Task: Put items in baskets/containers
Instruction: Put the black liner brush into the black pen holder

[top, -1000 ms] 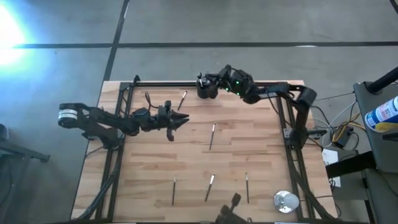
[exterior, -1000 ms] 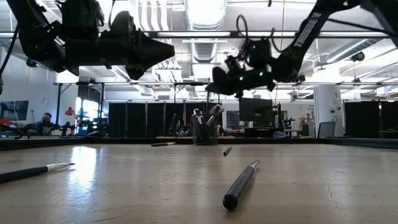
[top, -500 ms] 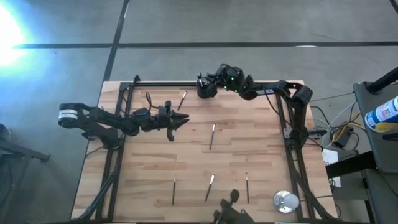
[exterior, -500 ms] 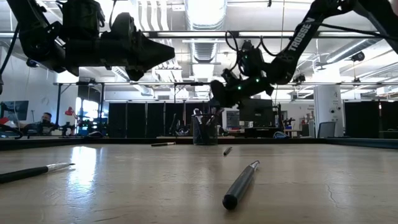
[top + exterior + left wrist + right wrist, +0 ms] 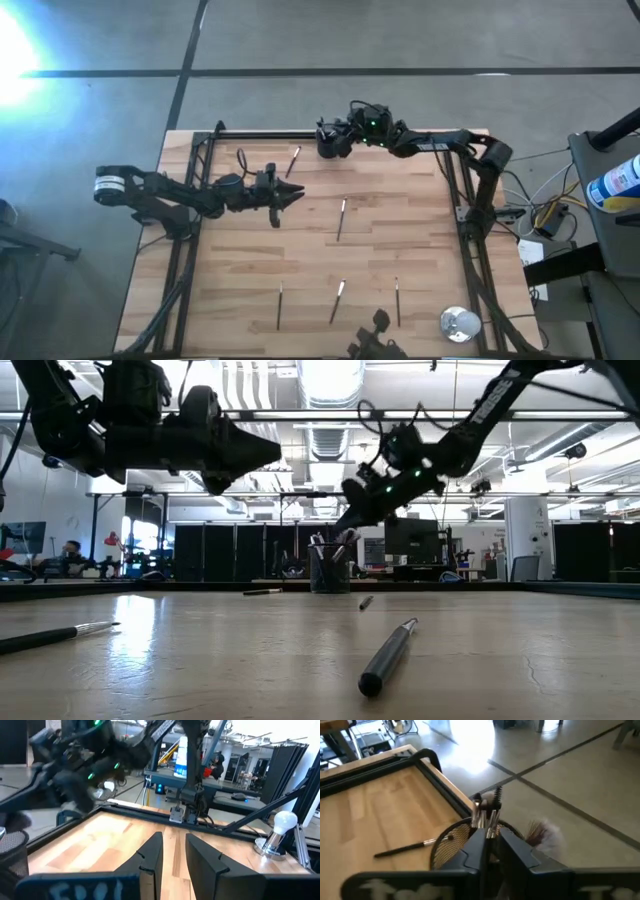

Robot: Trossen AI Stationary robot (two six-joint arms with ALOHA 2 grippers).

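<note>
The black mesh cup [image 5: 329,146] stands near the table's far edge with several brushes upright in it [image 5: 481,814]; it also shows in the low view [image 5: 329,568]. My right gripper [image 5: 492,845] hangs just over the cup's mouth, slanting down at it [image 5: 350,510], shut on a thin brush [image 5: 491,822]. Loose brushes lie flat on the table: one near the far edge [image 5: 240,160] [image 5: 295,159], one mid-table [image 5: 341,219] and three near the front [image 5: 339,300]. My left gripper [image 5: 298,193] hovers above the table's left middle, open by a narrow gap [image 5: 174,855], holding nothing. My right gripper pinches a thin brush between its two fingers [image 5: 476,847]. The silver ferrule part [image 5: 491,826] shows just beyond the fingertips, over the cup's mouth. The fingers come slanting down from the table's right. The brush's other end is hidden by the gripper.
A round silver disc [image 5: 460,323] lies at the near right corner. Black frame rails run along the table's left, right and far edges [image 5: 270,134]. Bare wood lies between the mid-table brush and the front ones. A camera mount sits at the near edge [image 5: 372,338].
My right gripper has moved down a little, closer over the cup, and tipped from nearly level to slanting down at the cup's mouth. The loose brushes have stayed where they were.
</note>
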